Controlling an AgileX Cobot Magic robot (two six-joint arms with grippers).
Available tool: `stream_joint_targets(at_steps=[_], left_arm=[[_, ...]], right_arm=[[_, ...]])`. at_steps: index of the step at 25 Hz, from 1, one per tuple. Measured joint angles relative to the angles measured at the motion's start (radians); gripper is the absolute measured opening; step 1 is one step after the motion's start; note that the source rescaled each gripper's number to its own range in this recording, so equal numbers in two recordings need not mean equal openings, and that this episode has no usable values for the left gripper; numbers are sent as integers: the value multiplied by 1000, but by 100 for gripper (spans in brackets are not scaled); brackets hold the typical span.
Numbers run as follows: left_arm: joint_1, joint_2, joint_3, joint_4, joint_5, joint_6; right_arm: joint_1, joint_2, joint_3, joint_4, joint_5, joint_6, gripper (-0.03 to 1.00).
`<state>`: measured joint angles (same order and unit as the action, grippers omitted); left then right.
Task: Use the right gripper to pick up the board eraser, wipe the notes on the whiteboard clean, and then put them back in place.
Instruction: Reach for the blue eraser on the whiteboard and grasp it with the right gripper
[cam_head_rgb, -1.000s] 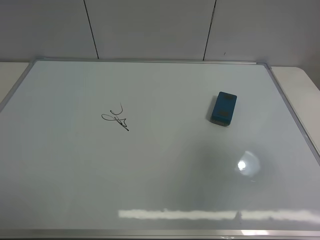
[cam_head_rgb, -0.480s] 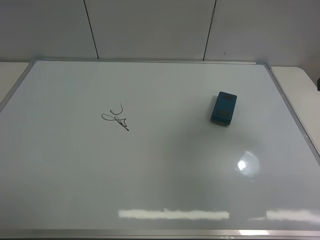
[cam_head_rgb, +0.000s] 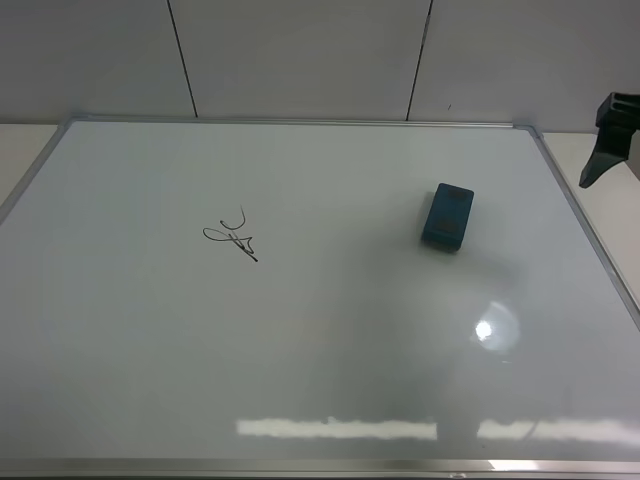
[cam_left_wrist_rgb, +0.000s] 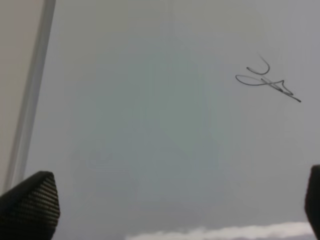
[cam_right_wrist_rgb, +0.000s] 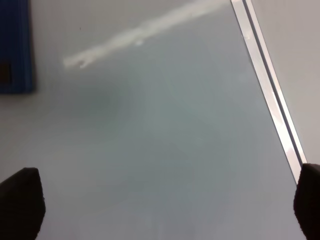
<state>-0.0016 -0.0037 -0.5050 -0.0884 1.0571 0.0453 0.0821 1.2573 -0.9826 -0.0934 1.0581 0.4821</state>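
Nothing is done yet. The notes (cam_head_rgb: 232, 238) sit unwiped on the whiteboard's (cam_head_rgb: 320, 340) left half, and the board eraser (cam_head_rgb: 446, 216) lies untouched on its right half. The right tool (cam_head_rgb: 608, 135), fingers spread wide and empty, hangs just off the whiteboard's right edge, so pickup, wiping and return are all left to do.

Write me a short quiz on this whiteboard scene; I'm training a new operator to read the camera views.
1. True or false: the right gripper is holding the board eraser.
2. In the exterior high view, where do the notes lie relative to the board eraser? A) to its left B) to its right C) hidden under it
3. Fill in: the board eraser lies flat on the ______.
Key: 1 false; the right gripper is open and apart from the board eraser. 2 A. 3 whiteboard.
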Motion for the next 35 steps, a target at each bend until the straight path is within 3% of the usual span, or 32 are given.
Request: stream_joint_targets(at_steps=[6,17,27,32,35], left_arm=[[0,0,0,0,0,0],[0,0,0,0,0,0],[0,0,0,0,0,0],[0,0,0,0,0,0],[0,0,0,0,0,0]], right_arm=[[0,10,0,-43,-74,60,100],[0,180,-28,-25,-135,64,100],[0,353,-30,-23,-285,120,100],[0,419,-32,20,-384,112,100],[0,474,-77,85,-394,77,100]])
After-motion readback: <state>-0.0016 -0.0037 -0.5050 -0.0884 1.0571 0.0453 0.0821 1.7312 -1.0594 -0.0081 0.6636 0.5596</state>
